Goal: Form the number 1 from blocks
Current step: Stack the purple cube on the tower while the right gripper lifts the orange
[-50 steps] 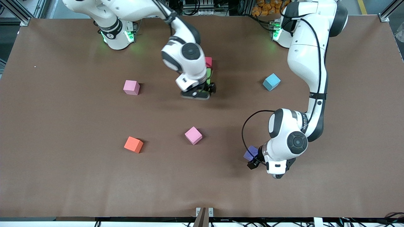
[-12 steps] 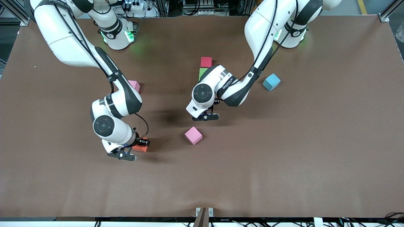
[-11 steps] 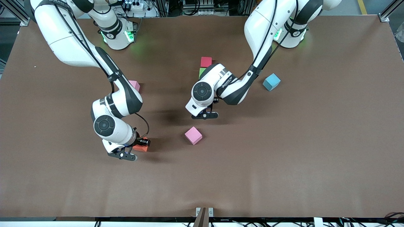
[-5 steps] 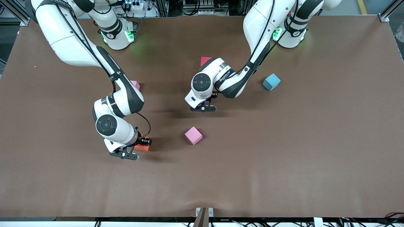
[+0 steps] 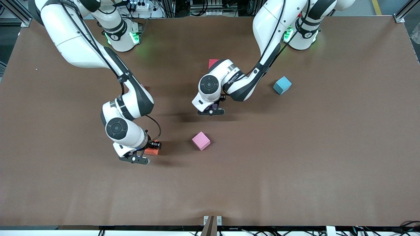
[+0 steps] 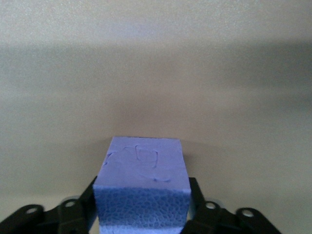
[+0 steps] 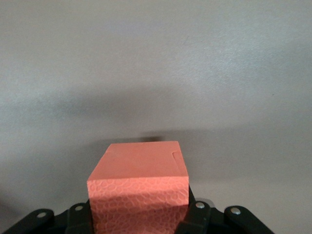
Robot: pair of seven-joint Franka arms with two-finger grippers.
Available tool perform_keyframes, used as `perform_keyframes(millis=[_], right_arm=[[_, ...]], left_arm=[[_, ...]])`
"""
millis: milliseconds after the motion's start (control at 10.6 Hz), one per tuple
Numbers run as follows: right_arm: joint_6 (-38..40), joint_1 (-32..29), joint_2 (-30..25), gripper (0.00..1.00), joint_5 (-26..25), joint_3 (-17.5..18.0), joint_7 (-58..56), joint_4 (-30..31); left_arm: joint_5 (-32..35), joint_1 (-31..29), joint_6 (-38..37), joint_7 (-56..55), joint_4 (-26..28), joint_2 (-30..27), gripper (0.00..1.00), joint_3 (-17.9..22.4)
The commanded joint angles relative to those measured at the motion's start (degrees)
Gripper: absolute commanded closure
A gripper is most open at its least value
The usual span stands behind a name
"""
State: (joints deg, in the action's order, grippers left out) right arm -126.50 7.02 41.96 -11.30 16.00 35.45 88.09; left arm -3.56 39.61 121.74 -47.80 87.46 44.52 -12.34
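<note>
right gripper (image 5: 146, 153) now carrying orange block (image 5: 153, 151) closer to pink cube (image 5: 201, 141), fingers clenched on it. left gripper (image 5: 214, 108) letting go of purple block (image 6: 142, 183) over table (image 5: 295, 147) btwn pink cube & red block (image 5: 212, 62).

Loose cube (image 5: 200, 141) on the table (image 5: 295, 164), nearer the front camera than another cube (image 5: 282, 85).

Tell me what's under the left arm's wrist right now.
The left gripper is letting go of the purple block. A corner of the red block shows above the wrist; the green blocks placed earlier are covered by the arm.
</note>
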Motion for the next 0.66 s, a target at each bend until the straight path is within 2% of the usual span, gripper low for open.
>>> perform_keyframes(millis=[0, 95, 284, 568], right_arm=[[0.99, 1.58, -1.88, 1.0, -0.56, -0.27, 0.75, 0.94], [1.86, 2.02, -1.97, 1.0, -0.47, -0.18, 0.93, 1.03], [3.01, 4.48, -3.28, 1.0, -0.47, -0.27, 1.19, 2.78], [2.58, 12.8, -4.34, 1.0, -0.56, -0.18, 7.05, 3.41]], left_arm=[[1.45, -0.67, 0.86, -2.04, 1.67, -1.81, 0.0, -0.93], [1.36, -1.37, 0.51, -3.52, 1.58, -3.29, 0.0, -1.28], [1.45, -4.61, -3.06, -6.52, 1.67, -12.66, 0.0, -1.99], [1.45, -15.67, -9.58, 0.47, 1.58, -25.85, 0.0, -1.55]])
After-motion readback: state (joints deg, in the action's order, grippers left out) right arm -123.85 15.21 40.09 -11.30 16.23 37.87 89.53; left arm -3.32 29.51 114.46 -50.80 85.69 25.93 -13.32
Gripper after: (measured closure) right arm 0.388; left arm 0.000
